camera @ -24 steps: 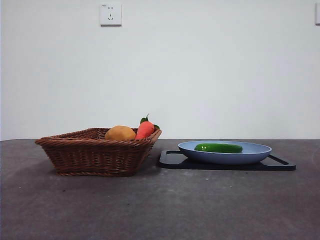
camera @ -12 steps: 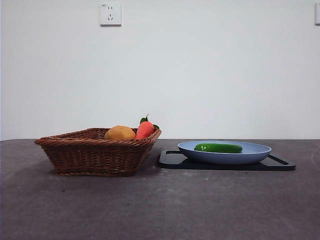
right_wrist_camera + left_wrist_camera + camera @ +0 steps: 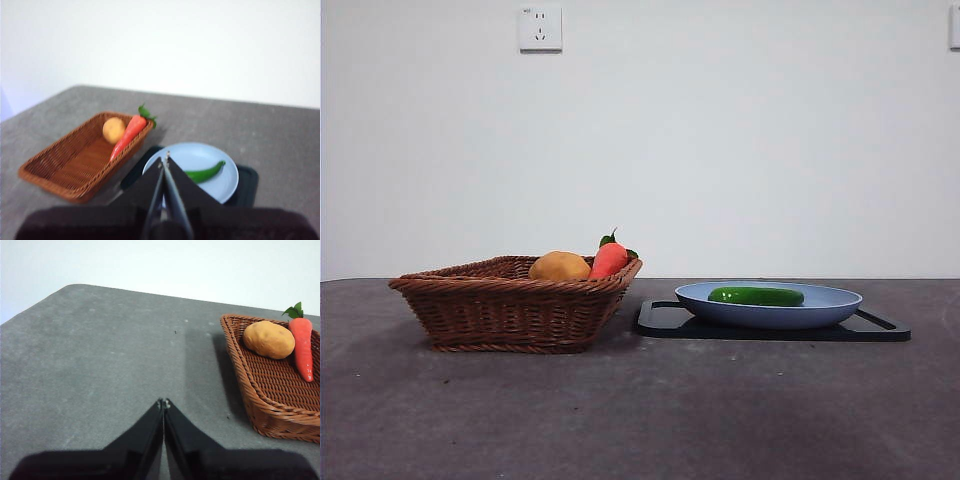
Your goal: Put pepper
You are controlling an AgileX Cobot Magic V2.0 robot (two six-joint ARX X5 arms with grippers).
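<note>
The left end effector (image 3: pixel 163 402) has its two black jaws pressed together, tips meeting, holding nothing; it hangs above bare grey tabletop (image 3: pixel 100 355) off the open side of the wicker basket (image 3: pixel 280 405), touching nothing. The right end effector (image 3: pixel 165 159) is likewise closed tip to tip and empty, raised well above the tabletop and looking down across the plate and basket. Neither arm shows in the front view.

On the tabletop, the wicker basket (image 3: pixel 510 305) is the largest thing, standing toward the left edge as seen from the front. Just beside it lies a flat black tray (image 3: pixel 665 322), its near corner close to the basket's wall. On the tray rests a shallow blue plate (image 3: pixel 830 305). The pepper (image 3: pixel 756 296) lies flat on its side in the plate, glossy dark green, smooth and long, slightly curved in the right wrist view (image 3: pixel 205 173). In the basket's far end sit a yellow-brown potato (image 3: pixel 560 266) and an orange carrot (image 3: pixel 610 258) with green leaves, side by side and touching.
</note>
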